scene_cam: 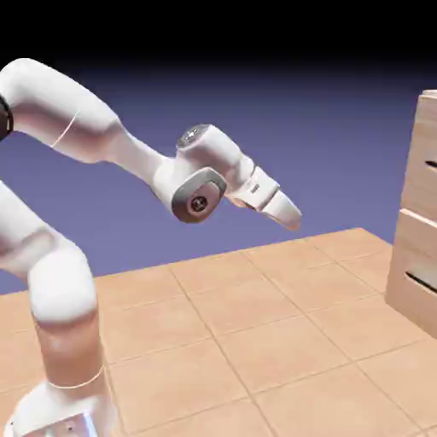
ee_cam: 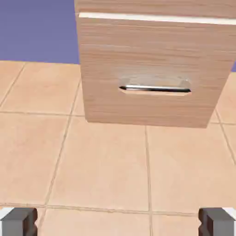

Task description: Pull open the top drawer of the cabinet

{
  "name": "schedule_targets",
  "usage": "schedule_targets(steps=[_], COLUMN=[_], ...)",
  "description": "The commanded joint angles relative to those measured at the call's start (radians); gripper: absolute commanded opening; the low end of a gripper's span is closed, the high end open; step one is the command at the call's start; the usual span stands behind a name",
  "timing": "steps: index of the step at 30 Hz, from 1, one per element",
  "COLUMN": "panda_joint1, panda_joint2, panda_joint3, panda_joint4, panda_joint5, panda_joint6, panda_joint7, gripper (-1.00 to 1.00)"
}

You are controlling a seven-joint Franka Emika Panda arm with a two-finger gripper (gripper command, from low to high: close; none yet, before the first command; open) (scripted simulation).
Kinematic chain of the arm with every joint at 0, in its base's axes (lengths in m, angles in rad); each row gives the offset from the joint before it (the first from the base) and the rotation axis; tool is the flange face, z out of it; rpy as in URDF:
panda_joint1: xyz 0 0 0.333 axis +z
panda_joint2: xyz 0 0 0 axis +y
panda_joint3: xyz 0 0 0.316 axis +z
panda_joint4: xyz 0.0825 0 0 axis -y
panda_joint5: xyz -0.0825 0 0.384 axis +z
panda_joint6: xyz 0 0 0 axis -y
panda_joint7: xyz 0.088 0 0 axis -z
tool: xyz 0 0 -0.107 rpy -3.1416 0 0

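The tall pale wood-grain cabinet [scene_cam: 417,213] is cut off by the exterior view's right edge, so its dark slot handles [scene_cam: 422,282] show only in part; the hand view's top edge cuts off its upper drawer front [ee_cam: 156,6]. The smooth white robot arm [scene_cam: 64,107] runs out past the exterior view's left edge, and its fingertips are too small to tell there

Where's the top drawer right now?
At the exterior view's right edge, the top drawer sits directly above the lower drawer, across from the gripper.
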Motion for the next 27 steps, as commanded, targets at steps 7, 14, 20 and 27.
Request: schedule_targets(steps=[7, 14, 20, 27], panda_joint1=[0.236, 0.471, 0.673, 0.909], panda_joint2=[-0.123, -0.247, -0.352, -0.475], panda_joint3=[-0.141, -0.283, -0.404, -0.546], panda_joint4=[0.148, 0.296, 0.422, 0.57], panda_joint5=[-0.304, -0.609, -0.87, -1.174], panda_joint6=[-0.045, -0.09, -0.129, -0.174], panda_joint7=[-0.062, -0.124, -0.177, -0.238], gripper=[0.0, 0.0, 0.0, 0.0])
